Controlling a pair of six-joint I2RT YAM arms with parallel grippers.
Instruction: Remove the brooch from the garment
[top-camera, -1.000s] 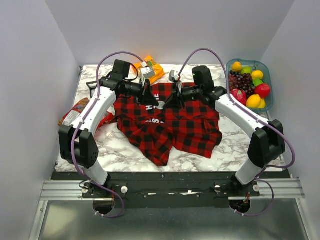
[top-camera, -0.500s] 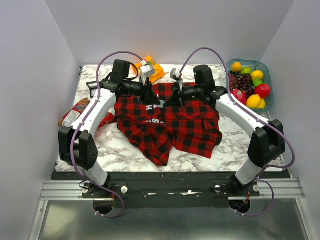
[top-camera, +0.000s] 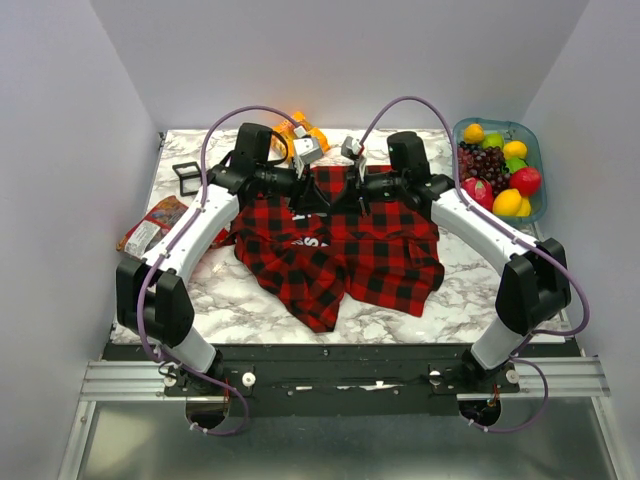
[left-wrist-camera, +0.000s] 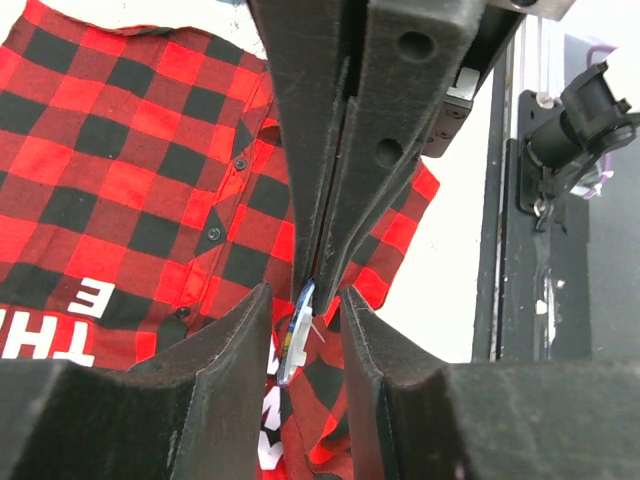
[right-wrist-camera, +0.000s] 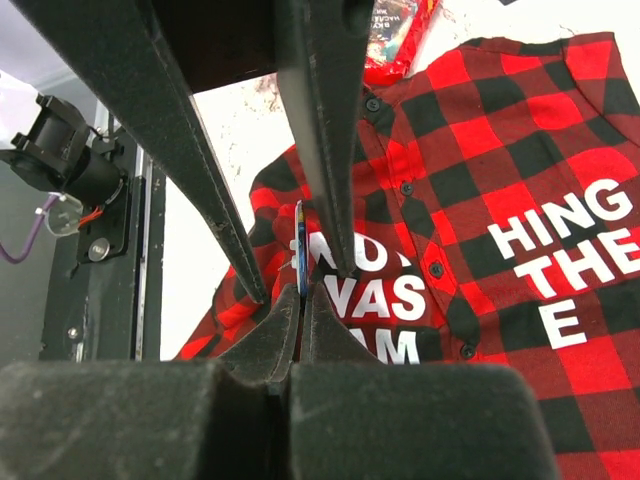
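From above, the brooch does not show; the two hands meet over the middle of the garment (top-camera: 340, 250) and their black fingers cover the spot; the left hand (top-camera: 303, 195) and the right hand (top-camera: 352, 193) point at each other, tips close together.

The wrist cameras give the brooch (right-wrist-camera: 300, 250) only edge-on, a thin blue-and-white sliver, so its face and shape are hard to make out; whether its pin passes through the cloth, I cannot tell.

The right hand is pressed together and pinches the brooch at its very tips; the brooch juts out beyond those tips, over the plaid near the white lettering.

The left hand is spread, one finger on each side of the brooch and of the right hand's tips; in the left wrist view a gap shows between each finger and the brooch.

The garment lies rumpled in the middle of the tabletop (top-camera: 250, 310), its far part hidden under both arms; a tray (top-camera: 538, 150) of fruit sits at the far right.
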